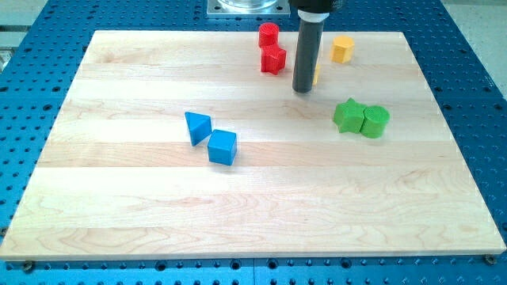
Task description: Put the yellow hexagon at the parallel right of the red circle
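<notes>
The yellow hexagon (pixel 342 49) lies near the board's top edge, right of centre. The red circle (pixel 268 34) lies at the top edge, to the hexagon's left and a little higher in the view. My rod stands between them, and my tip (pixel 302 90) rests on the board below and left of the hexagon, apart from it. A sliver of a second yellow block (pixel 316 76) shows just behind the rod's right side; its shape is hidden. A red star-like block (pixel 273 59) sits right below the red circle, left of the rod.
A green star (pixel 347 115) and a green cylinder (pixel 375 121) sit side by side at the right. A blue triangle (pixel 197 127) and a blue cube (pixel 223 147) sit left of centre. The wooden board (pixel 261 214) lies on a blue perforated table.
</notes>
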